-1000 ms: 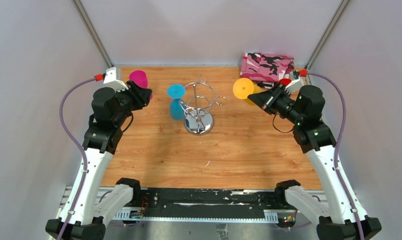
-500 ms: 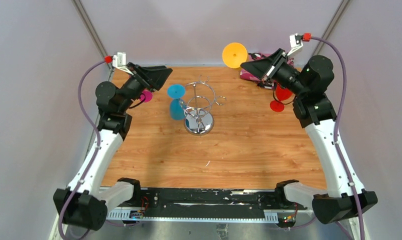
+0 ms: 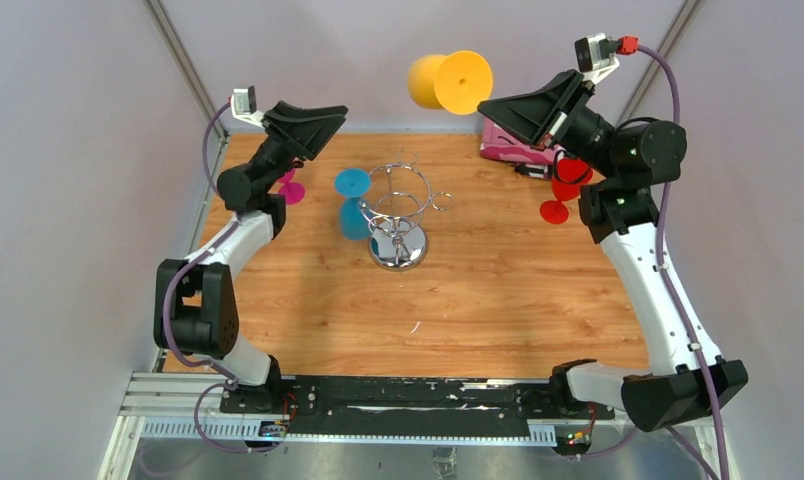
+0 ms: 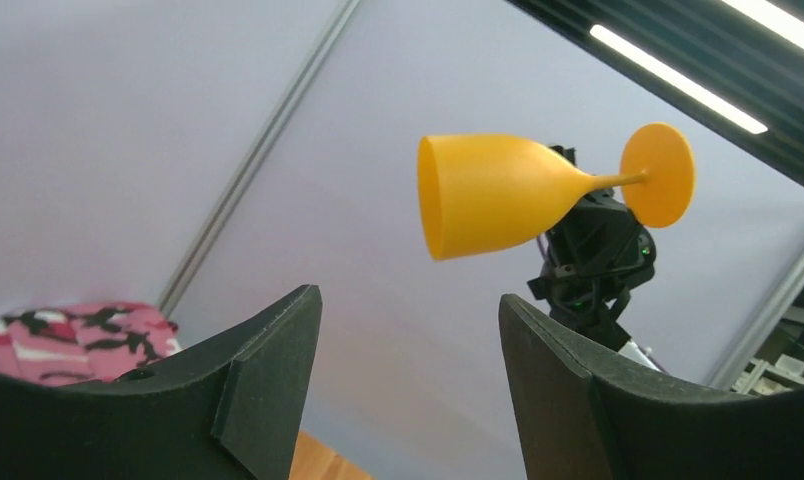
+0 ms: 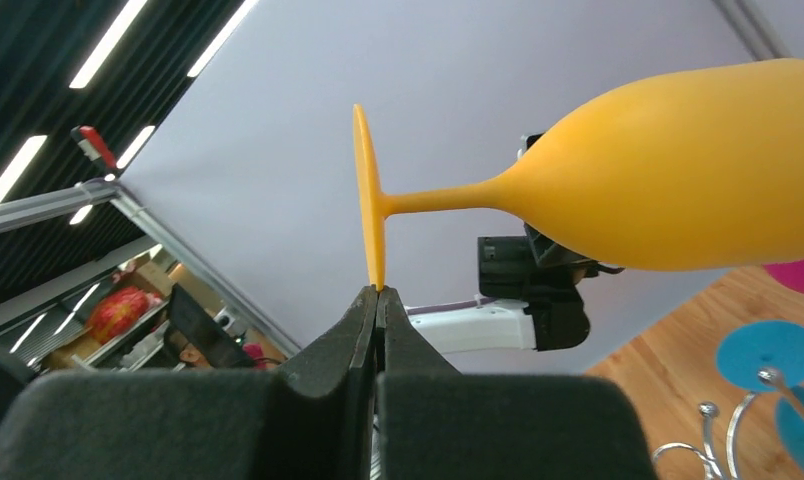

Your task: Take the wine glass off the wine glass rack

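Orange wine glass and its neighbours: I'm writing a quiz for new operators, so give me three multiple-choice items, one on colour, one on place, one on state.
1. The hanging glass at the wine glass rack is: A green; B blue; C white.
2. Where is the orange wine glass? A above the table, in the right gripper; B standing on the table; C on the rack.
3. The left gripper is: A shut on a glass; B shut, empty; C open, empty.
Key: 1 B, the hanging glass is blue, foot up. 2 A, the fingers pinch its foot edge. 3 C, a wide gap shows between its fingers.
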`<action>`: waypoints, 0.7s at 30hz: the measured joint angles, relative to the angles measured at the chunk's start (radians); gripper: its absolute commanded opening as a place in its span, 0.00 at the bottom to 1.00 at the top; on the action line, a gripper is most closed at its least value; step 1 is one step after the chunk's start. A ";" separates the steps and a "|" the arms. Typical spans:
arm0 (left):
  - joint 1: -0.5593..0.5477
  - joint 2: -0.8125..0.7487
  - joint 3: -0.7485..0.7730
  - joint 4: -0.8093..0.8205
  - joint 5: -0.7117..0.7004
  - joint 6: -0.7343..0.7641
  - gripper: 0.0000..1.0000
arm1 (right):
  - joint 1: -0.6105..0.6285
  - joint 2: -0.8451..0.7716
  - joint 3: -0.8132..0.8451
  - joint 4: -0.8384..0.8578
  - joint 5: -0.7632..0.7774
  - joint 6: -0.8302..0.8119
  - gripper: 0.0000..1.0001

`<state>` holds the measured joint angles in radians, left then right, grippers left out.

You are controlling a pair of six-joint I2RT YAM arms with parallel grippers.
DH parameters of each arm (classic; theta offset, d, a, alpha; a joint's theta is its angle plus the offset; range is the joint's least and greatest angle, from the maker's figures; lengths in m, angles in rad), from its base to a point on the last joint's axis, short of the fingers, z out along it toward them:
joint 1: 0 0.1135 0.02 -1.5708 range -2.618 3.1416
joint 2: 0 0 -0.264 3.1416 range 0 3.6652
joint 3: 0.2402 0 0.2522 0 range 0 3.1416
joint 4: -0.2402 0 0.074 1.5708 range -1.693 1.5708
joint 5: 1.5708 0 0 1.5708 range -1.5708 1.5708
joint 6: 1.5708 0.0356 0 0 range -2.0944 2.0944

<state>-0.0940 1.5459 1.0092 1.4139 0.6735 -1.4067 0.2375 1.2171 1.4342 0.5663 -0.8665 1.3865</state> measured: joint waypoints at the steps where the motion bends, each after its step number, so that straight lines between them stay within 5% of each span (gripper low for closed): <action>1: 0.000 -0.001 0.011 0.021 0.001 -0.009 0.73 | 0.011 0.001 0.000 0.019 -0.001 0.013 0.00; 21: -0.001 -0.037 0.071 0.099 0.013 -0.053 0.76 | 0.233 0.156 0.025 0.131 0.003 0.066 0.00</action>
<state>-0.0948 1.5093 1.0805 1.5127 0.6865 -1.4597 0.4706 1.3735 1.4593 0.6971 -0.8635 1.4521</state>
